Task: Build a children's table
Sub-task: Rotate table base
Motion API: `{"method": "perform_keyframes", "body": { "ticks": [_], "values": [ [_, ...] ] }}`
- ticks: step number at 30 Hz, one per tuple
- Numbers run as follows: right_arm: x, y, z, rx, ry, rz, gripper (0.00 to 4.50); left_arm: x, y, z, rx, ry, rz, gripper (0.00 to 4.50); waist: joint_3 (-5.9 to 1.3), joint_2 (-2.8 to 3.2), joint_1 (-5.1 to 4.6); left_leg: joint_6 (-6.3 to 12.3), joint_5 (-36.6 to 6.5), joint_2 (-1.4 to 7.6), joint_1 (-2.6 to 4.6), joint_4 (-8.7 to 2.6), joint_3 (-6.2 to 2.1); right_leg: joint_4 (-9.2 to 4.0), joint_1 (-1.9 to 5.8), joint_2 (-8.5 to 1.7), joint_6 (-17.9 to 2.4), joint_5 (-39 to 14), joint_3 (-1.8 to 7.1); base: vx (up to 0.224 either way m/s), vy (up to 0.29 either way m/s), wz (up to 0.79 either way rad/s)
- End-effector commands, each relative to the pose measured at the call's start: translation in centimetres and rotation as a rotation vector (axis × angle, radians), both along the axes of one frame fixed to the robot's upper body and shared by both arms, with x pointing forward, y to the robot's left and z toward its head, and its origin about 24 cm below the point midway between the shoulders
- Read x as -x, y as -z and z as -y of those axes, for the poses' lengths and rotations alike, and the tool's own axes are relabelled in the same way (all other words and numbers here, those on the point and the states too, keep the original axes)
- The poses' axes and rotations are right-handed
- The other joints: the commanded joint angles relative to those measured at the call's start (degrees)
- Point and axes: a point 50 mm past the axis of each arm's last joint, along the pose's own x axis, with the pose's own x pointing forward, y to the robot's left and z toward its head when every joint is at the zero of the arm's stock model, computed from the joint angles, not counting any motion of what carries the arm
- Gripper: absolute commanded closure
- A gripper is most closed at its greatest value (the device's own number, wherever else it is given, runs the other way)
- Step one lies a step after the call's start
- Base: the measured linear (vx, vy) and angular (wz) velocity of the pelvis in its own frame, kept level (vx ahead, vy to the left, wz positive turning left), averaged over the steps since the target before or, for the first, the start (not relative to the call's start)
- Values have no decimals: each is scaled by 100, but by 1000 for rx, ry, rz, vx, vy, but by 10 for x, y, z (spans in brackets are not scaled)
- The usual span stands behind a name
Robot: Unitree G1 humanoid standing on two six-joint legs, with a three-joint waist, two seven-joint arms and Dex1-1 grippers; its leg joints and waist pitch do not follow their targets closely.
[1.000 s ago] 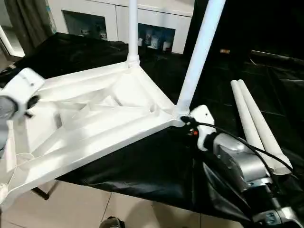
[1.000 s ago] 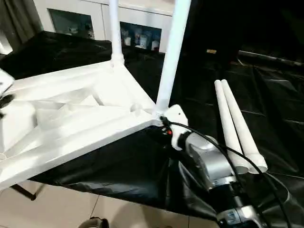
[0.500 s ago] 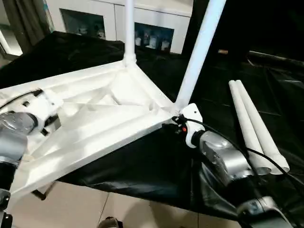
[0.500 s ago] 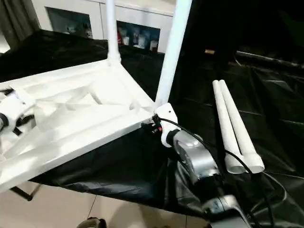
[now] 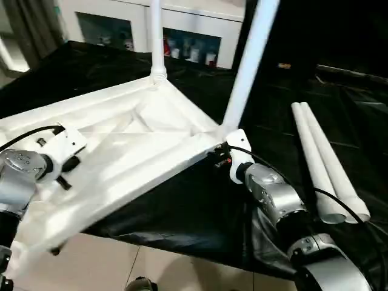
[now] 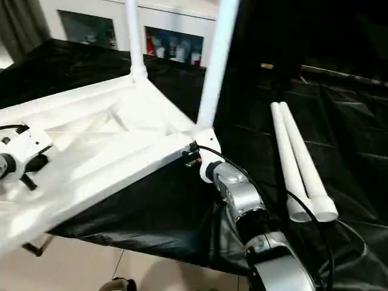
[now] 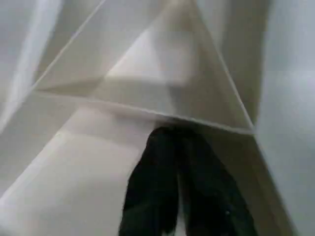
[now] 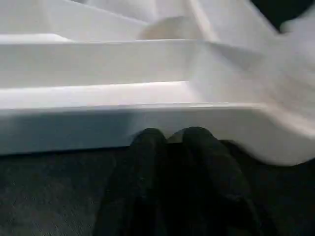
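The children's table top (image 5: 127, 151) lies upside down on the black-covered bench, ribbed underside up. Two white legs stand in its far corner sockets, one at the back (image 5: 154, 36) and one nearer (image 5: 250, 60). Two loose legs (image 5: 324, 163) lie side by side to the right. My left gripper (image 7: 172, 133) is shut, its fingertips against a rib on the left part of the underside. My right gripper (image 8: 170, 133) is shut too, tips touching the outer rim just below the corner that holds the nearer standing leg.
The black cloth (image 5: 200, 206) covers the bench and hangs over its front edge, with tiled floor (image 5: 157, 267) below. The top's near-left end overhangs that edge. A white cabinet (image 5: 182, 24) with glass-fronted shelves stands behind.
My left arm has come in from the left edge onto the ribbed underside. My right arm has shifted slightly at the corner under the nearer standing leg.
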Motion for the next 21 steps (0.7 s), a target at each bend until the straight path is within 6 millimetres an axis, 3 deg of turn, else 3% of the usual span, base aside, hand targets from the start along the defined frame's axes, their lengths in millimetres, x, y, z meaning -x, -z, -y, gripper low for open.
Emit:
{"method": "perform_keyframes", "body": {
  "ticks": [1, 2, 6, 8, 11, 13, 14, 18, 19, 21],
  "values": [
    [-2, -6, -6, -16, -21, 27, 389, 1, 9, 29, 103, 127, -53, 448, -364, 143, -33, -478, -1923, 233, 281, -483, -124, -396, 75, -274, -1213, -802, 214, 0, 0, 0],
    [-3, -6, -8, -16, -28, 30, 394, 2, 8, 45, 165, 205, -73, 450, -367, 150, -28, -490, -1939, 234, 282, -488, -124, -398, 80, -283, -1212, -812, 217, 0, 0, 0],
    [-3, -6, -12, -25, -43, 35, 423, 1, 7, 67, 257, 281, -86, 450, -381, 160, 9, -539, -1965, 236, 279, -487, -122, -399, 93, -290, -1180, -796, 222, 0, 0, 0],
    [-2, -6, -14, -33, -58, 41, 443, 1, 6, 87, 323, 339, -90, 450, -396, 142, 2, -536, -1845, 225, 247, -484, -125, -376, 131, -284, -1179, -621, 215, 0, 0, 0],
    [-3, -9, -13, -36, -60, 57, 447, -3, 7, 105, 343, 391, -76, 450, -436, 176, -11, -461, -1544, 204, 223, -446, -119, -339, 180, -276, -1248, -218, 203, 0, 0, 0],
    [-4, -11, -12, -40, -59, 72, 447, -6, 9, 114, 343, 410, -67, 450, -441, 140, -42, -390, -1416, 201, 218, -432, -110, -338, 199, -264, -1275, -45, 199, 0, 0, 0],
    [-5, -13, -10, -39, -48, 84, 447, -9, 9, 119, 349, 413, -53, 450, -448, 181, -44, -380, -1380, 200, 215, -425, -113, -331, 207, -272, -1300, 10, 200, 0, 0, 0],
    [-9, -20, -1, -24, -17, 121, 447, -17, 9, 129, 349, 407, -13, 450, -466, 154, -57, -262, -1198, 192, 214, -391, -103, -324, 235, -259, -1364, 230, 191, 0, 0, 0],
    [-14, -30, 9, -16, 31, 159, 447, -29, 9, 132, 299, 375, 68, 450, -460, 194, -65, -262, -1255, 177, 221, -394, -100, -359, 228, -230, -1317, 187, 190, 0, 0, 0],
    [-16, -39, 19, -8, 80, 194, 447, -41, 7, 130, 221, 357, 150, 450, -474, 180, -39, -253, -1276, 175, 216, -383, -118, -351, 261, -233, -1250, 190, 191, 0, 0, 0]
  ]
}}
